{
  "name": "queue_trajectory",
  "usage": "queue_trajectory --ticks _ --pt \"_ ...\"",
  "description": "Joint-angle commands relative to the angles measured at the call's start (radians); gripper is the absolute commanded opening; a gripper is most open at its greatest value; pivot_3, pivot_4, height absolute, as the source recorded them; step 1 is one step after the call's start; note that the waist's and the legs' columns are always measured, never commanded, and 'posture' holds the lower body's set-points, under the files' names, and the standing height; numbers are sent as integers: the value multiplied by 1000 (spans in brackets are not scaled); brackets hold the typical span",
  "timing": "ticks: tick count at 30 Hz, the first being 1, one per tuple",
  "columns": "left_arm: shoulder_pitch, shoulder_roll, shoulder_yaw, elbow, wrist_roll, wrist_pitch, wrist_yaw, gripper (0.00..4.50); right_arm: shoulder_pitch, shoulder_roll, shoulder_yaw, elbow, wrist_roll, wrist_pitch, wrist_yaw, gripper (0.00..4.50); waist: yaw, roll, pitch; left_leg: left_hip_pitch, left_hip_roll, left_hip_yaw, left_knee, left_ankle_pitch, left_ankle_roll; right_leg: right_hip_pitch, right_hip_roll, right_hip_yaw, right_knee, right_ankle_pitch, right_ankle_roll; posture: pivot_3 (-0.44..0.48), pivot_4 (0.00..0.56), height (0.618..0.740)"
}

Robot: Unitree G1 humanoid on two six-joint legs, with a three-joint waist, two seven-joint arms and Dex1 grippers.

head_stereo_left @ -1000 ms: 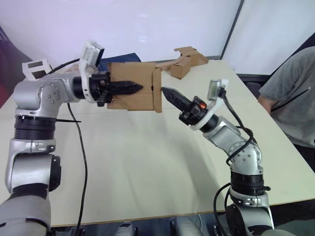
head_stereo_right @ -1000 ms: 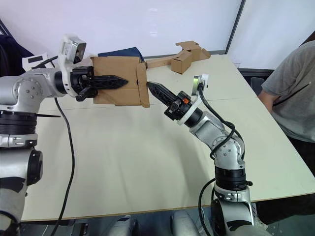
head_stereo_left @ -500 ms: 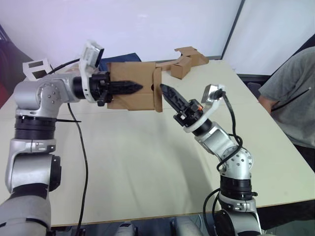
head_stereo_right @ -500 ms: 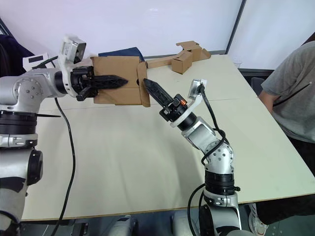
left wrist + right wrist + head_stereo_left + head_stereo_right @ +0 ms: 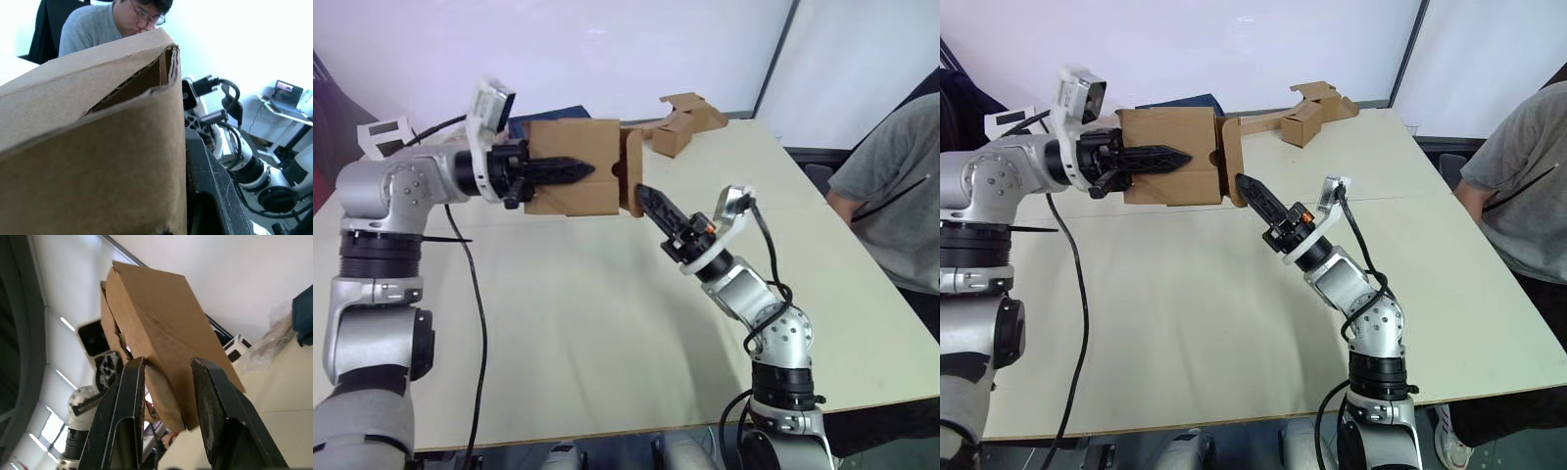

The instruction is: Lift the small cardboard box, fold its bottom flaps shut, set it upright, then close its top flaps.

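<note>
Held in the air above the pale table [image 5: 607,323], well clear of its top: the small cardboard box [image 5: 573,181], lying on its side with one end toward the right arm. Clamped on that box, the left gripper [image 5: 570,171], one black finger laid flat along the box's near wall, the wall pinched between the two fingers; seen from the left wrist, a dark finger [image 5: 210,186] pressed against the box's brown side, with an open corner seam above it. At the box's right-hand end, the bottom flaps [image 5: 632,182], one standing as a narrow upright panel across that end, not yet flat against the opening. Just below and beside that panel, the right gripper [image 5: 649,199], pointed up toward the box's lower right corner, tip right at the flap's lower edge; contact there cannot be told for sure. From the right wrist, two black fingers [image 5: 124,416] spread somewhat apart, nothing pinched between them, the flap's edge and the box's underside seen through the gap. Beyond the box, toward the far edge of the table, a strip of joined brown cardboard pieces [image 5: 680,122]. To the right of the table, well apart from the box, a seated person in a grey shirt [image 5: 891,186].
</note>
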Motion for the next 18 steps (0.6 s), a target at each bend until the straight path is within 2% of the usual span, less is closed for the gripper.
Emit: queue_trajectory --ticks 1,18 --pt "-12 5 32 -25 -17 -5 0 0 -12 14 3 0 -20 -29 8 1441 0 0 0 0 0 0 0 0 0 0 0 0 0 0 0 0 150 740" --pt "-4 -1 22 -30 -10 -15 1 0 -36 57 35 -17 -27 -39 -5 1441 0 0 0 0 0 0 0 0 0 0 0 0 0 0 0 0 150 740"
